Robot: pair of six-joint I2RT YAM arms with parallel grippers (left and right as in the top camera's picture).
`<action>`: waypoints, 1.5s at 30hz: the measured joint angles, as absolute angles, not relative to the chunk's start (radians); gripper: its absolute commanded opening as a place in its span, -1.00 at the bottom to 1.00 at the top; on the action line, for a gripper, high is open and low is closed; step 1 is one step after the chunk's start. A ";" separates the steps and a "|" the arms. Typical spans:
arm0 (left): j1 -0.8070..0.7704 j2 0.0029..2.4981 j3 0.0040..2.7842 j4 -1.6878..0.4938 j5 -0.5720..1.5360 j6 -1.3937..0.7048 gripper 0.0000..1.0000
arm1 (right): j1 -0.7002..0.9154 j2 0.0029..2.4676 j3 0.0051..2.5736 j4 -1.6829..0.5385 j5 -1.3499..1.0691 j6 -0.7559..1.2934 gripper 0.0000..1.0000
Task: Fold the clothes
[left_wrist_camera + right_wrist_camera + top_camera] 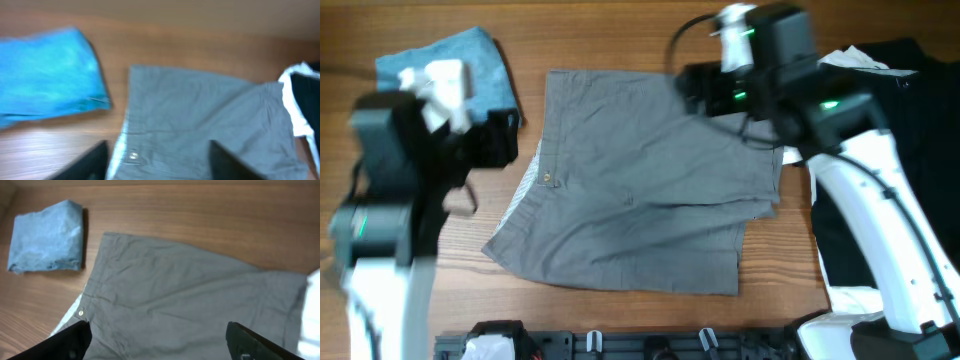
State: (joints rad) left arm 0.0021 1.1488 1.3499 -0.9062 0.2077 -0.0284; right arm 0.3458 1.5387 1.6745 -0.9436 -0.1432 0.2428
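Judging by how things lie on the worktop (pixel 620 40), the job is partly done. The grey shorts (pixel 640 190) are the largest piece and lie flat in the middle. Both leg outlines show, so they look spread open, leg beside leg, and they have not been brought down to a compact packet. Their long axis runs from waistband to hems, slightly skewed to the worktop's edges. The hem end points at the black garment (pixel 930 110), and the waistband end points the opposite way, toward the side where the left arm stands.

The black garment lies just off the hem end of the shorts, spread loosely and apparently waiting its turn. A white piece (pixel 855 60) sits by it near the shorts' far hem corner, and it is unclear whether that is a separate garment.

The light-blue piece (pixel 470 50) rests beyond the shorts' far waistband corner and apart from them. It is already squared into a neat block, so it reads as finished.

At the waistband a strip of pale lining (pixel 520 205) shows along the edge, with the button (pixel 548 178) beside it.

The left fingers (pixel 92 162) are spread apart above the waistband end and grip nothing. The right fingers (pixel 65 342) are likewise spread wide over the shorts, with no cloth between them.

What appears left is the folds on the shorts, then the black and white pieces.
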 measured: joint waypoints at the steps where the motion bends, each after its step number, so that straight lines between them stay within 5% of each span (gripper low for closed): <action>1: -0.017 1.245 1.350 -0.883 0.224 -0.030 -0.52 | 0.309 1.539 1.674 -0.959 -0.177 0.247 0.78; 3: -0.046 1.394 1.349 -0.827 0.239 -0.036 -0.92 | 0.269 1.539 1.674 -0.993 -0.219 0.251 0.77; 10: -0.137 1.905 1.348 -0.530 0.260 -0.033 -0.92 | 0.237 1.546 1.674 -1.048 -0.262 0.273 0.50; 17: -0.138 2.103 1.348 -0.334 0.198 -0.033 -0.87 | 0.237 1.670 1.623 -1.052 -0.249 0.321 0.32; 20: -0.125 2.131 1.361 -0.249 0.152 -0.064 -0.62 | 0.237 1.753 1.620 -1.051 -0.217 0.337 0.29; 24: -0.056 2.148 1.370 -0.173 0.013 -0.148 -0.62 | 0.237 1.847 1.618 -1.037 -0.192 0.340 0.43; 28: 0.116 2.169 1.419 -0.190 0.112 -0.182 -0.42 | 0.237 1.913 1.617 -0.956 -0.157 0.339 0.44; 34: 0.113 2.152 1.430 -0.215 0.243 -0.190 -0.11 | 0.236 2.015 1.617 -0.893 -0.112 0.324 -0.10; 36: 0.110 2.096 1.430 -0.253 0.258 -0.189 -0.03 | 0.236 2.069 1.616 -0.870 -0.101 0.298 -0.61; 41: 0.110 1.886 1.433 -0.428 0.265 -0.190 0.25 | 0.232 2.165 1.613 -0.736 -0.087 0.274 -0.70; 45: 0.109 1.682 1.440 -0.624 0.269 -0.189 0.68 | 0.190 2.232 1.617 -0.581 -0.086 0.276 -0.82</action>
State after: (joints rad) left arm 0.1093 1.6825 1.4399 -0.6235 0.2687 -0.1890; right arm 0.1902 2.2322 1.6169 -0.5812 -0.0860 0.2756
